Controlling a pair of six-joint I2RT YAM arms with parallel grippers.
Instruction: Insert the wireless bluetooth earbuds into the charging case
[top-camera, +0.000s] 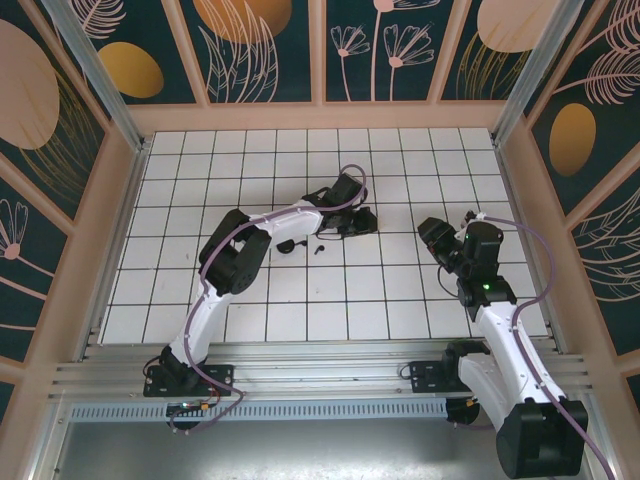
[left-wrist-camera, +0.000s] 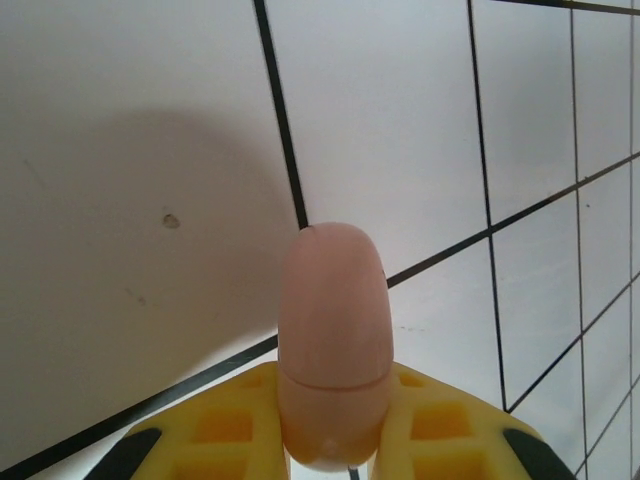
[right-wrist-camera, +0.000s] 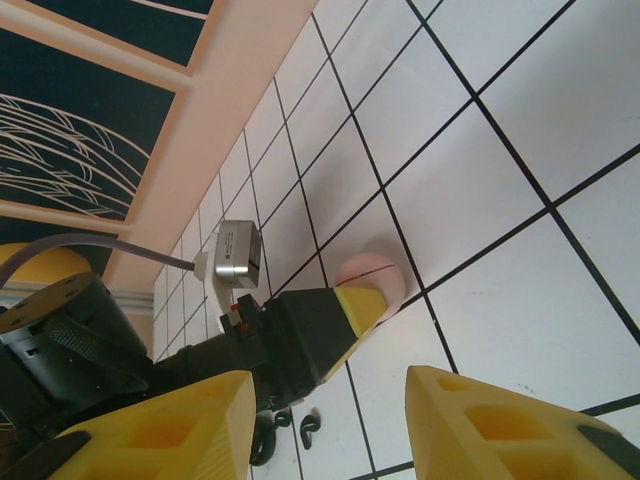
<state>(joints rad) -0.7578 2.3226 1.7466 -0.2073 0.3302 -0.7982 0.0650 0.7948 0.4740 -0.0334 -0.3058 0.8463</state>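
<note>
Case (left-wrist-camera: 333, 340), seemingly closed, between left fingers (left-wrist-camera: 440, 430)

Two black earbuds (right-wrist-camera: 308, 430) lie on the white gridded table (top-camera: 400, 300).

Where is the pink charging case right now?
In the left wrist view the pink charging case is held between the yellow fingers of the left tool, near the middle of the tiled table; two black earbuds lie on the tiles nearby.

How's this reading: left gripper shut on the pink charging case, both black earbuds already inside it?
Wrong on the earbuds. The left gripper is shut on the pink charging case, but both black earbuds lie out on the table, as the right wrist view shows.
</note>
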